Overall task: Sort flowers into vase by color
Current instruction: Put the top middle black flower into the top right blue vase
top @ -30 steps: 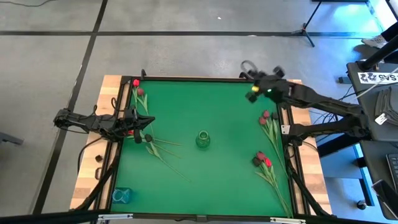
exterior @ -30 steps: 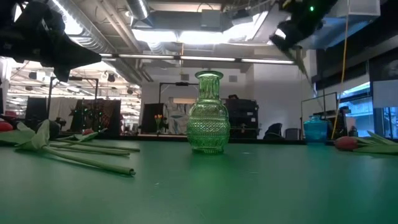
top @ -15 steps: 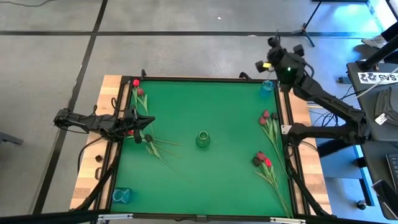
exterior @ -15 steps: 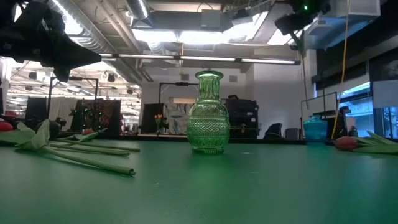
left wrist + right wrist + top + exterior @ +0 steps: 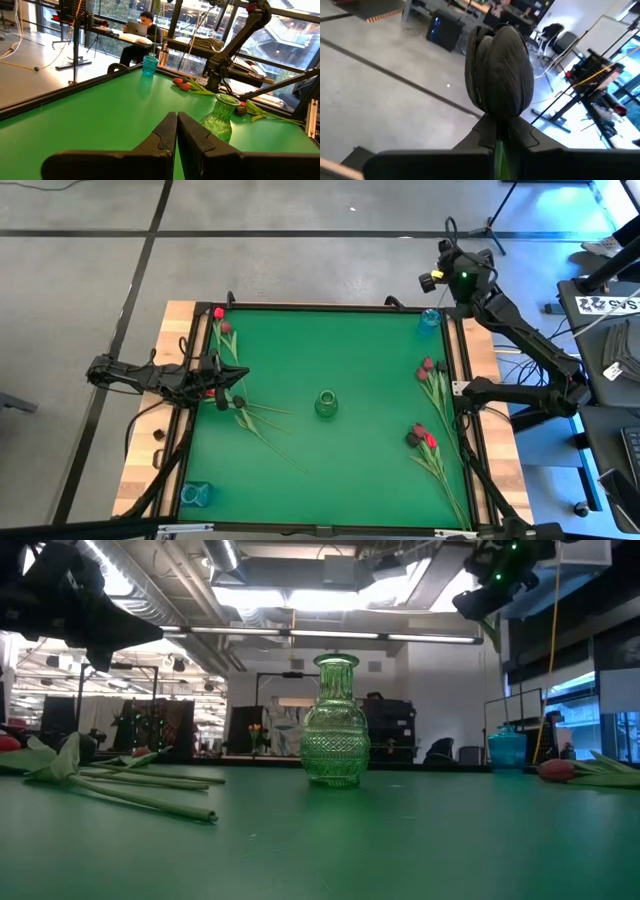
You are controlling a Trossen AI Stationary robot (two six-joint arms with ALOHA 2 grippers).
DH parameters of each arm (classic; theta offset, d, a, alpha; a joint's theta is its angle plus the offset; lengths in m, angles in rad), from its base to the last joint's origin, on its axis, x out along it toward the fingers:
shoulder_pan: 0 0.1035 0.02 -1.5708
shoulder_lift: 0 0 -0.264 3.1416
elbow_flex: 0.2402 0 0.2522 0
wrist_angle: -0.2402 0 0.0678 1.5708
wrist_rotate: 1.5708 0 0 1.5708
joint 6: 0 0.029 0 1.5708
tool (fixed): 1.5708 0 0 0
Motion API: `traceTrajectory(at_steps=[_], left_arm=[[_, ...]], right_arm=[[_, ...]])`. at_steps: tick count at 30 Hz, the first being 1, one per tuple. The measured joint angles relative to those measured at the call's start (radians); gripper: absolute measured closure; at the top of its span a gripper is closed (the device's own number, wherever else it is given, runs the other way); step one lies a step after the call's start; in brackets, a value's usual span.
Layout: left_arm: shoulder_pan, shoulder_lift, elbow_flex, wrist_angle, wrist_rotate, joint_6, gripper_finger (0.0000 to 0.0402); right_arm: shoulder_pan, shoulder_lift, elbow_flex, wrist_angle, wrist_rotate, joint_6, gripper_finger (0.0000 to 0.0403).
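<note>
My right gripper (image 5: 435, 278) hangs high, just past the table's far right corner, shut on a black tulip (image 5: 499, 70). The tulip's head stands beyond the fingertips (image 5: 520, 134). A blue vase (image 5: 430, 318) stands at that corner, below the gripper. A green glass vase (image 5: 326, 403) stands at the table's middle. Red and dark tulips lie flat on the mat in a left group (image 5: 240, 405) and two right groups (image 5: 434, 375) (image 5: 425, 438). My left gripper (image 5: 225, 387) waits shut and empty at the left edge. My right gripper pinches the tulip's green stem (image 5: 498, 146) between its two fingers, just below the black head. The head sticks out past the fingertips, and the stem runs back between the fingers. The flower is held upright, its stem reaching down into the blue vase at that corner.
A second blue vase (image 5: 195, 493) stands at the near left corner. The green mat (image 5: 330, 350) has a raised dark rim. Cables and a stand's feet lie on the floor beyond the far right corner.
My right gripper has swung from above the table's far right corner out past the far edge and a little toward the right, turning as it went. The black tulip has gone with it. The blue vase at that corner now shows below it.
</note>
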Motion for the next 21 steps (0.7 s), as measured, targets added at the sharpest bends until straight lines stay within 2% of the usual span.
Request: traceTrajectory(at_steps=[7,12,15,21], left_arm=[[0.000,0.000,0.000,0.000,0.000,0.000,0.0391],[0.000,0.000,0.000,0.000,0.000,0.000,0.0391],[0.000,0.000,0.000,0.000,0.000,0.000,0.0391],[0.000,0.000,0.000,0.000,0.000,0.000,0.0391]], right_arm=[[0.001,0.036,0.000,-0.080,-0.065,0.049,0.0382],[-0.001,0.085,0.000,-0.121,-0.047,0.054,0.0375],[-0.029,0.107,0.000,-0.152,-0.065,0.076,0.0349],[-0.099,0.126,0.001,-0.257,-0.125,0.123,0.0273]])
